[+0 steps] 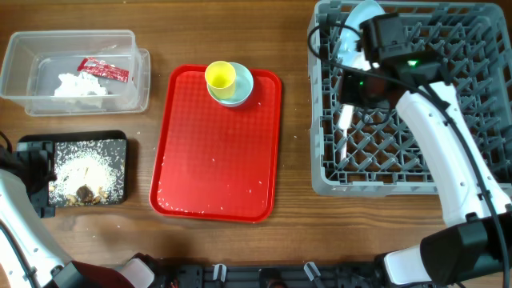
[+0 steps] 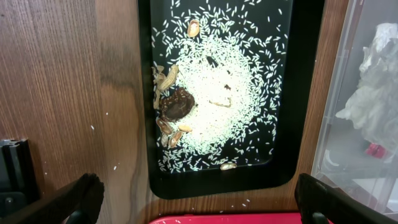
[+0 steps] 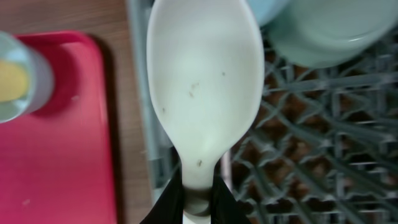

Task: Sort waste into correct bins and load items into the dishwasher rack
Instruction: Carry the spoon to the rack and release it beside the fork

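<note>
1 dishwasher rack is set at right, 1 red tray centre, 1 black tray near left under L gripper, spread wide. 1 yellow cup is nested in 1 blue bowl. 1 spoon is clamped by R gripper over rack's left edge.

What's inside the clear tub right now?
The clear tub holds a crumpled white tissue and a small red sachet. Nothing else shows through its walls. Anything beneath the tissue is covered and cannot be seen.
</note>
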Tool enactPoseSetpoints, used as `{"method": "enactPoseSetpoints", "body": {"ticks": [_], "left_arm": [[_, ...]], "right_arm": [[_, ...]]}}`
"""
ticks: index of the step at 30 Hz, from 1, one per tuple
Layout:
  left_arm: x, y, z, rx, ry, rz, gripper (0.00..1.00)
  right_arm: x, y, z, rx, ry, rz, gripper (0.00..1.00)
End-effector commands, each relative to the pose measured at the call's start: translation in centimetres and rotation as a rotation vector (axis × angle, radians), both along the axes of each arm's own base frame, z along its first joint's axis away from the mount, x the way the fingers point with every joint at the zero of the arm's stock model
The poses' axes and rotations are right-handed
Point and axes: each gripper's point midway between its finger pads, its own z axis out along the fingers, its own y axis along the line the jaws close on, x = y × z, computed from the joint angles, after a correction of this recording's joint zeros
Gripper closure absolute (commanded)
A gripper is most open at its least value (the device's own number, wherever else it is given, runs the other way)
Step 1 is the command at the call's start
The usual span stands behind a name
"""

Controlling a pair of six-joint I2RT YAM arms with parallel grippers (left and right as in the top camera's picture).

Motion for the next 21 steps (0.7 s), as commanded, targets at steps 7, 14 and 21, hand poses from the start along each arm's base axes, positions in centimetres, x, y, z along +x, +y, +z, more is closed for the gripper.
{"method": "enactPoseSetpoints", "body": {"ticks": [7,14,21], "left_arm": [[0.0,0.3,0.3,0.009,-0.006,0.008,0.0],[0.0,0.3,0.3,0.009,-0.006,0.008,0.0],[0.0,0.3,0.3,0.009,-0.006,0.008,0.0]], "right_arm": [[-2.1,-2.9,-4.2,-0.052,0.114,-0.048,0.87],[-3.8,-2.6,-6.6,-0.03,0.186,-0.064,0.2],[-4.0,2.6,-4.2,0.242,0.178,0.079,0.09]]}}
